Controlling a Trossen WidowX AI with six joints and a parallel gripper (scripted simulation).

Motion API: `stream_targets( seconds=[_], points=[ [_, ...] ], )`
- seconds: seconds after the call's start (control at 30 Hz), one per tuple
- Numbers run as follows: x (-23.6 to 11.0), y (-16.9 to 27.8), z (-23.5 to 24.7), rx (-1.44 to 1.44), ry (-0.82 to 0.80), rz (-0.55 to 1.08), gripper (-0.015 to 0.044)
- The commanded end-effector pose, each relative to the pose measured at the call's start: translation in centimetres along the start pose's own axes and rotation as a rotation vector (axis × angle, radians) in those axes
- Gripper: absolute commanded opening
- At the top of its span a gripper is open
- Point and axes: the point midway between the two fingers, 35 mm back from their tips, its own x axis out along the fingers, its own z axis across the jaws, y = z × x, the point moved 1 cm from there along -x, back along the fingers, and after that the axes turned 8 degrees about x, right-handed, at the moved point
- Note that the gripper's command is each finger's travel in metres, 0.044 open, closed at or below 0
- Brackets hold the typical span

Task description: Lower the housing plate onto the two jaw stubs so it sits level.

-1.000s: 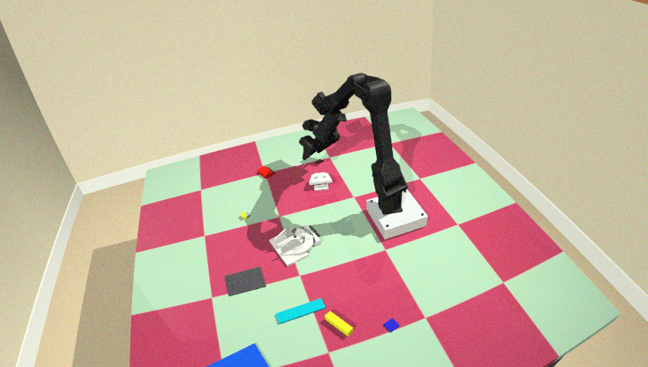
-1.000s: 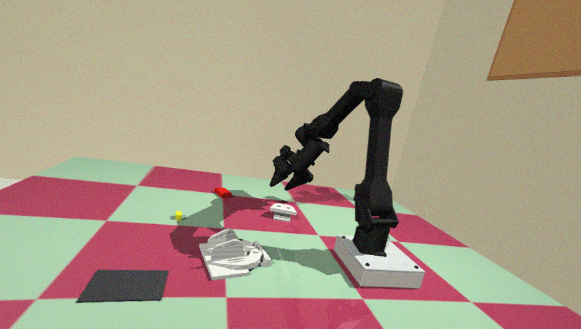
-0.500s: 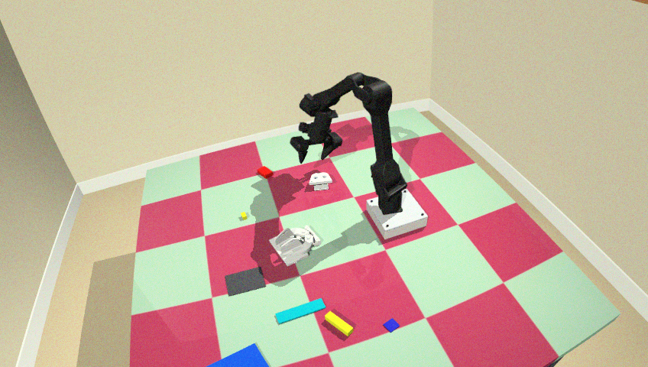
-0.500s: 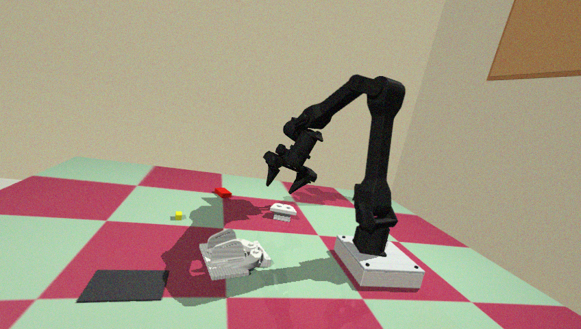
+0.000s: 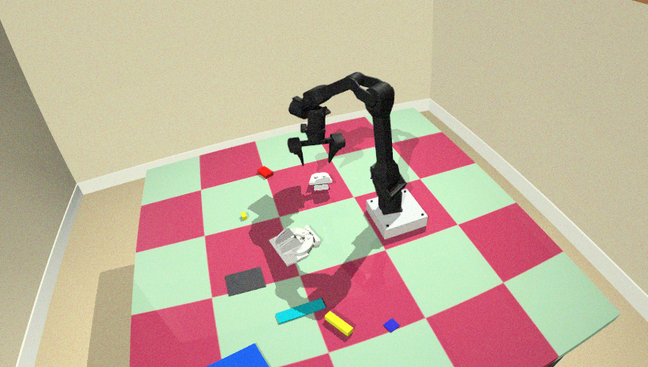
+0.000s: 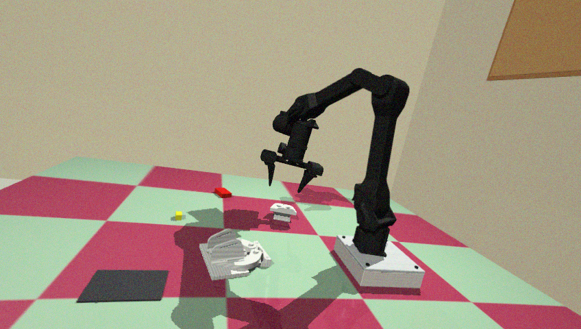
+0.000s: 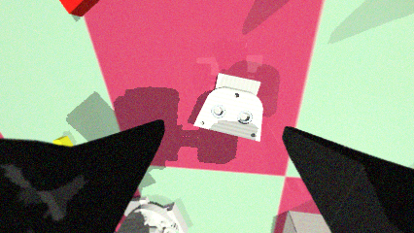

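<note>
The white housing plate (image 5: 321, 178) (image 6: 282, 209) (image 7: 230, 103), with two round holes, rests on a small white ribbed block (image 5: 321, 186) (image 6: 281, 218) (image 7: 239, 83). My gripper (image 5: 316, 163) (image 6: 284, 188) (image 7: 223, 128) is wide open and empty, pointing down well above the plate. In the wrist view the plate shows between the fingertips and a little beyond them, turned slightly. The white jaw assembly (image 5: 297, 241) (image 6: 234, 254) (image 7: 157, 220) stands apart, nearer the top and exterior views, with its jaws on a flat base. The pins and stubs are too small to make out clearly.
A red block (image 5: 264, 171) (image 6: 223, 192) (image 7: 78, 5) and a yellow cube (image 5: 244, 215) (image 6: 178, 216) (image 7: 63, 141) lie left of the plate. A dark pad (image 5: 245, 280) (image 6: 124, 285), teal bar (image 5: 299, 310), yellow bar (image 5: 338, 323) and blue tile (image 5: 391, 325) lie nearer the front.
</note>
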Motion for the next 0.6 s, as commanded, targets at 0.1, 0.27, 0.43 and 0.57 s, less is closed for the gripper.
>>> stream_targets(
  seconds=[0.1,0.27,0.43,0.57],
  points=[
    [-1.5,1.5,-0.2,0.140,0.083,-0.022,0.0440],
    [-1.6,1.7,-0.3,0.155,0.092,-0.024,0.0440],
    [2.2,1.7,-0.6,0.155,0.093,-0.024,0.0440],
    [2.4,1.7,-0.7,0.155,0.093,-0.024,0.0440]
  ],
)
